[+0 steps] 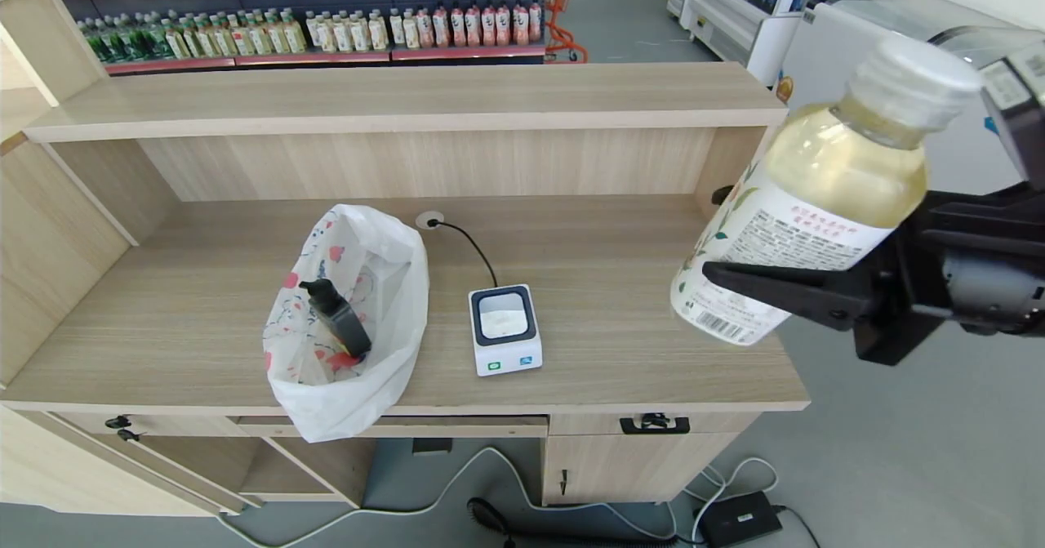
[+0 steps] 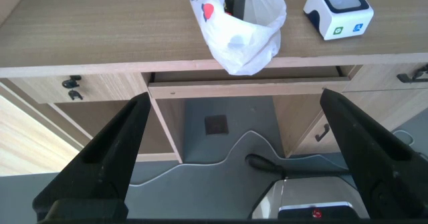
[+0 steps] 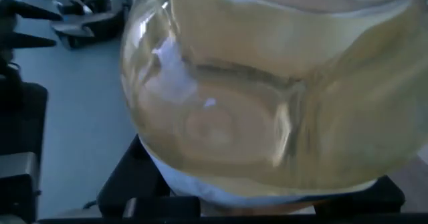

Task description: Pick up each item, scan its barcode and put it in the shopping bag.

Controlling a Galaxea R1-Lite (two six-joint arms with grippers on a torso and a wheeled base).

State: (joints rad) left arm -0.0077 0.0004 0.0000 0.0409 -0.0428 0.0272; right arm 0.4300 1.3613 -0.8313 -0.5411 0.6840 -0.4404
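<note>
Right of the scanner [image 1: 505, 327] and shopping bag [image 1: 402, 307], right gripper [image 1: 718, 234] pinches the bottle [image 1: 824, 197]; left gripper [image 2: 235, 98] hangs spread.

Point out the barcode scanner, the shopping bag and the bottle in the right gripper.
barcode scanner [image 1: 504, 318]: head view, on its top scan window.
shopping bag [image 1: 406, 299]: head view, on the white wall facing the scanner.
bottle [image 1: 785, 233]: head view, on its printed label.
</note>
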